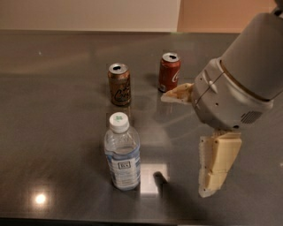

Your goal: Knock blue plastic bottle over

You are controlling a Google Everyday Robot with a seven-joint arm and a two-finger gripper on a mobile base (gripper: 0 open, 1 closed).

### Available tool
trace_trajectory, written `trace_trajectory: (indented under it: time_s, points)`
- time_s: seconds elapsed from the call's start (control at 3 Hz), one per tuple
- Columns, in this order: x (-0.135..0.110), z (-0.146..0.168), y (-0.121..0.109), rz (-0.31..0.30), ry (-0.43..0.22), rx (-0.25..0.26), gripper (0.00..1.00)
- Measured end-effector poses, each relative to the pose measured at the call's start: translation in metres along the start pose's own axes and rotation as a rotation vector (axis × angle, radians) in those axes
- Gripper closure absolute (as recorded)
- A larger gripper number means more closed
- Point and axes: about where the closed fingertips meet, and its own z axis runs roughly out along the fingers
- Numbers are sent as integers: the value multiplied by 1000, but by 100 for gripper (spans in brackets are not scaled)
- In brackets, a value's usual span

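The blue plastic bottle [122,154], clear with a white cap and a pale blue-and-white label, stands upright on the dark grey table [53,132] near its front edge. My gripper [183,145] hangs to the right of the bottle, a little apart from it. It is open, with one cream finger [177,94] pointing left toward the cans and the other cream finger [216,165] pointing down at the table. It holds nothing.
A gold-brown can [120,84] stands behind the bottle. A red can [169,72] stands to its right, just behind my upper finger. A pale wall [88,13] runs behind the table's far edge.
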Motion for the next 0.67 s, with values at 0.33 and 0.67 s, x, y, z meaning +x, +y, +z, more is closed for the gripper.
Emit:
trace_trajectory:
  time_s: [0.33, 0.67]
  points:
    - [-28, 8, 5, -50, -50, -15, 0]
    - [-51, 11, -3, -68, -98, -14, 0]
